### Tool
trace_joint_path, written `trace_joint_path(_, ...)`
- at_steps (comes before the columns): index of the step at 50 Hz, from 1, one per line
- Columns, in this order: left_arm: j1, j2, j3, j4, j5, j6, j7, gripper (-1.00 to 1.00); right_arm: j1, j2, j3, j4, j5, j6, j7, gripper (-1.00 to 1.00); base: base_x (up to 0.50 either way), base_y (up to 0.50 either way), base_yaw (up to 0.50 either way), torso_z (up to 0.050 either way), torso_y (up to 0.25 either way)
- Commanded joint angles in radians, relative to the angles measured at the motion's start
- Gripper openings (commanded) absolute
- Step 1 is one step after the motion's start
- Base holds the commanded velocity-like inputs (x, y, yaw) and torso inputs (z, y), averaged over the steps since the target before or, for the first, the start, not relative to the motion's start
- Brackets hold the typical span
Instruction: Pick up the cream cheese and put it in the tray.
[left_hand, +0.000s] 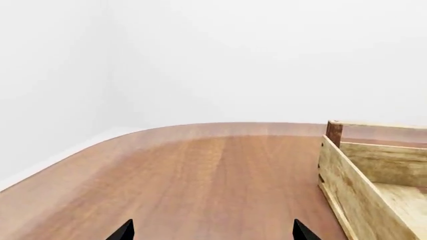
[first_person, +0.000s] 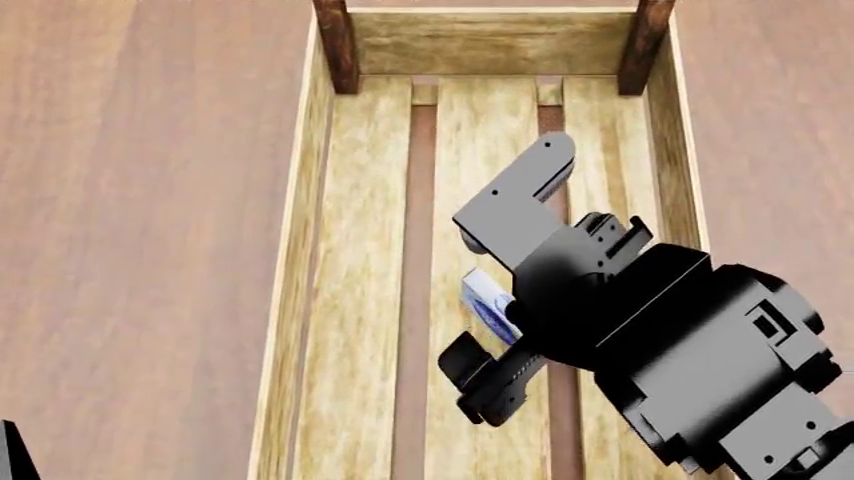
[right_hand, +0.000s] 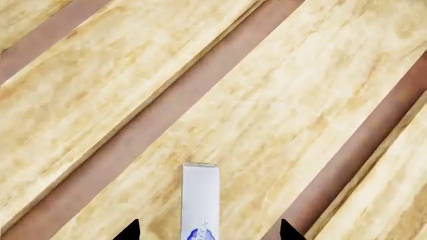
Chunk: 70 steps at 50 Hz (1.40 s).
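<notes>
Your right gripper (first_person: 487, 310) hangs over the tray (first_person: 358, 260), fingers spread wide around the cream cheese (right_hand: 200, 200) standing edge-on on a middle slat; left fingers (left_hand: 123, 231) idle wide over the surface.

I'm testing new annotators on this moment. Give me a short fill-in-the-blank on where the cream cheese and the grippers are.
1. The cream cheese is over the slatted floor of the ____.
2. The ____ gripper has a fingertip on each side of the cream cheese.
3. The left gripper is over bare ____, beside the tray.

Missing words: tray; right; table
</notes>
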Motion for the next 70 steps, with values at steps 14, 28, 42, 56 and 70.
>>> trace_joint_path(14,0.008,-0.006,0.003,0.0,-0.003,0.029,0.006,1.0,0.007,0.026,-0.011,-0.124,-0.033,0.055,0.063,1.0,0.0,0.0,0.0,0.0,0.0)
trace_joint_path(28,0.005,-0.005,0.006,-0.005,-0.001,0.03,0.007,1.0,0.046,0.092,0.033,-0.279,0.008,0.17,0.12,1.0,0.0,0.0,0.0,0.0,0.0)
trace_joint_path(42,0.003,-0.007,0.007,-0.007,-0.006,0.028,0.006,1.0,0.006,0.205,0.254,-0.441,0.136,0.158,0.173,1.0,0.0,0.0,0.0,0.0,0.0)
trace_joint_path(56,-0.004,-0.007,0.01,-0.015,-0.009,0.021,0.005,1.0,-0.16,0.358,0.53,-0.559,0.287,0.038,0.238,1.0,0.0,0.0,0.0,0.0,0.0)
trace_joint_path(70,-0.005,-0.007,0.011,-0.017,-0.008,0.021,0.004,1.0,-0.382,0.457,0.685,-0.628,0.317,-0.138,0.283,1.0,0.0,0.0,0.0,0.0,0.0)
